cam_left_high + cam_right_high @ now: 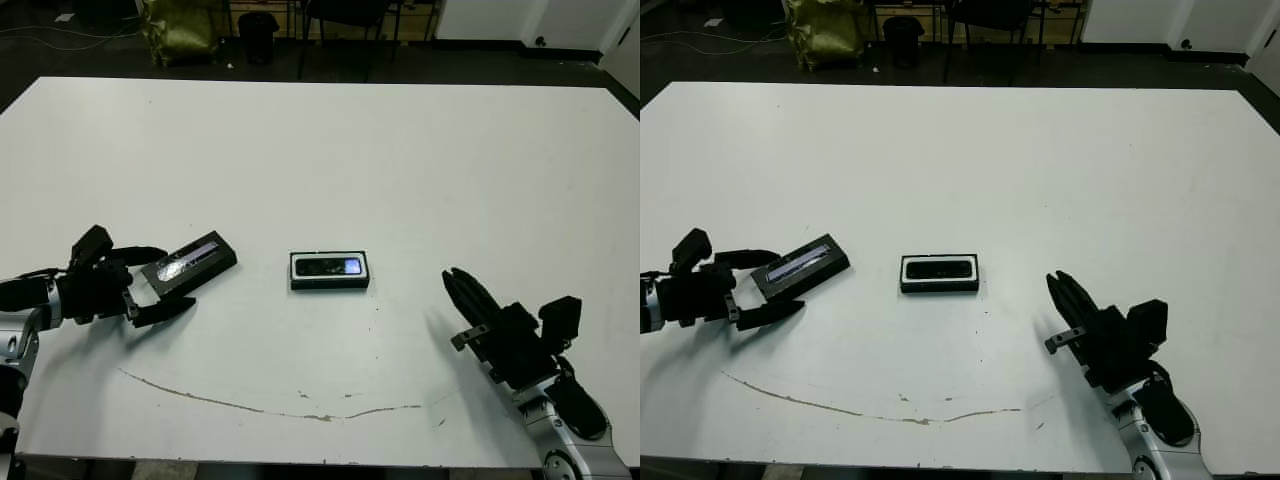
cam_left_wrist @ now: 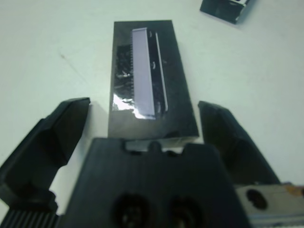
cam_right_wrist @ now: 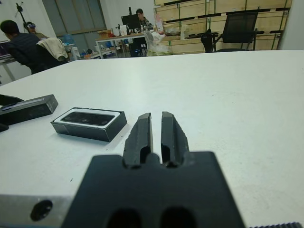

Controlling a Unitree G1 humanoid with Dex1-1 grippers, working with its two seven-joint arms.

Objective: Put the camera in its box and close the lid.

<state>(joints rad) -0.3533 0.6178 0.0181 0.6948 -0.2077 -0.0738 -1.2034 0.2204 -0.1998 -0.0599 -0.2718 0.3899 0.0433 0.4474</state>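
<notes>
Where white table (image 1: 400,170) ends, dim room; left hand (image 1: 150,283) open around lid (image 1: 188,262), seemingly untouching; right hand (image 1: 462,292) shut, empty.

Left gripper (image 2: 142,121) had its two black fingers (image 2: 52,137) spread wide, one on each side of the lid (image 2: 147,85). Lid lay flat on the white table (image 2: 57,47), near end right at the gripper body, neither fingertip clearly touching it. Silvery strip ran lengthwise along its top. A corner of the box (image 2: 227,9) showed at the frame edge, well apart from the lid.
</notes>
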